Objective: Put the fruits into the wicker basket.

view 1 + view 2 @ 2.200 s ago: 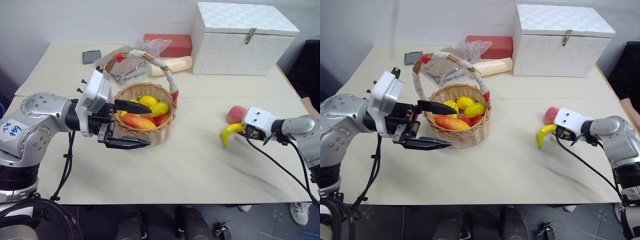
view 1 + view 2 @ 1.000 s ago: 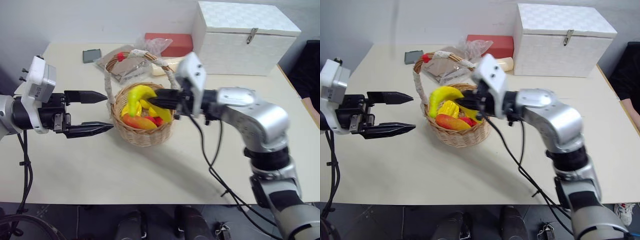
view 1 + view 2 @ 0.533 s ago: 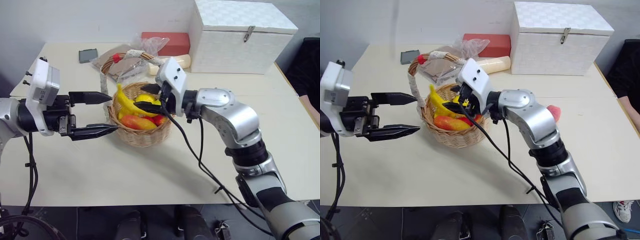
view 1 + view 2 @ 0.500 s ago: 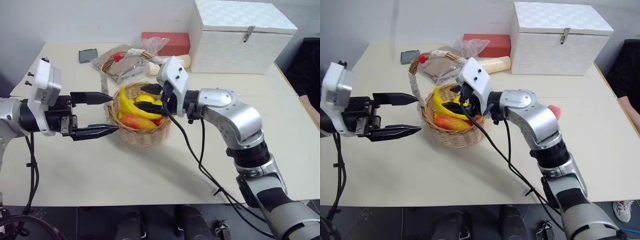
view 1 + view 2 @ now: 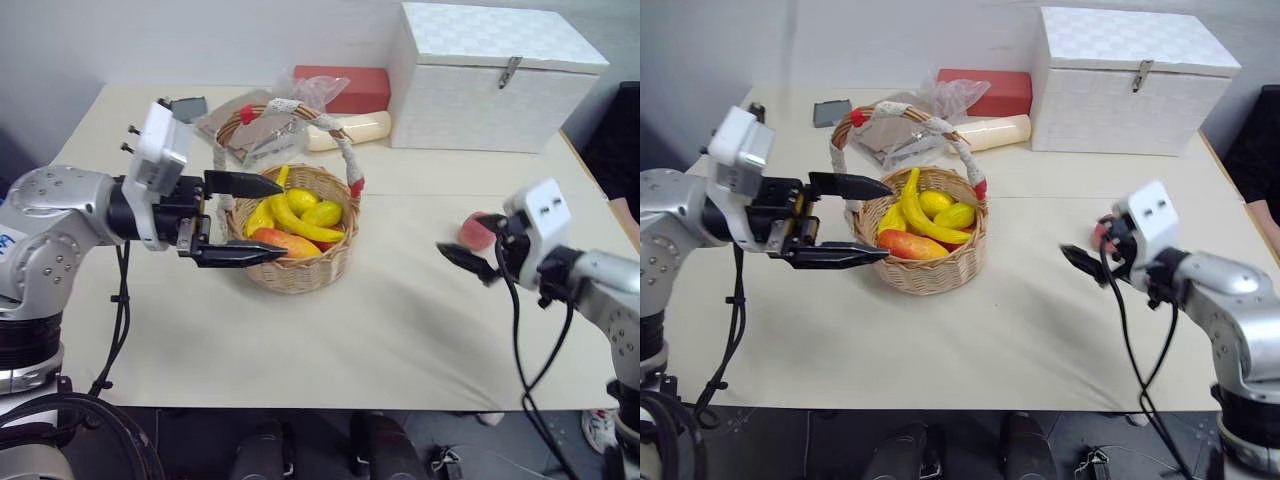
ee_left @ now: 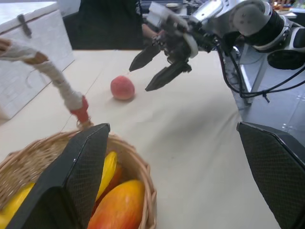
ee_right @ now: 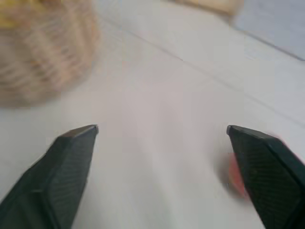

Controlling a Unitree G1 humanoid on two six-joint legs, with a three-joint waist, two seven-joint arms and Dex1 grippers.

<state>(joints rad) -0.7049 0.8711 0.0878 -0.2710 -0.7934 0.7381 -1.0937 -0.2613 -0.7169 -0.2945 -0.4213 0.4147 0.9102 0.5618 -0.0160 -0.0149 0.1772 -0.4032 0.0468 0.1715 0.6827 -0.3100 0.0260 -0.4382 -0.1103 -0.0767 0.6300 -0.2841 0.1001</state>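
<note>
The wicker basket [image 5: 300, 275] stands left of the table's middle. In it the yellow banana [image 5: 300, 222] lies across the orange-red mango [image 5: 287, 242] and small yellow and red fruits. My left gripper [image 5: 281, 218] is open at the basket's left side, both fingers in the air higher than its rim, holding nothing. The pink peach [image 5: 474, 231] lies on the table at the right. My right gripper [image 5: 462, 261] hangs open and empty just in front of it. In the left wrist view the peach [image 6: 122, 88] and right gripper [image 6: 159, 64] show beyond the basket rim.
A large white box [image 5: 495, 80] with a clasp stands at the back right. A red box [image 5: 340, 88], a crumpled plastic bag [image 5: 265, 135], a cream cylinder [image 5: 352, 130] and a small dark object [image 5: 186, 108] sit behind the basket. The table's right edge is close to the right arm.
My right gripper opened, left the banana in the basket and swung right to beside the peach. The left gripper moved a little toward the basket.
</note>
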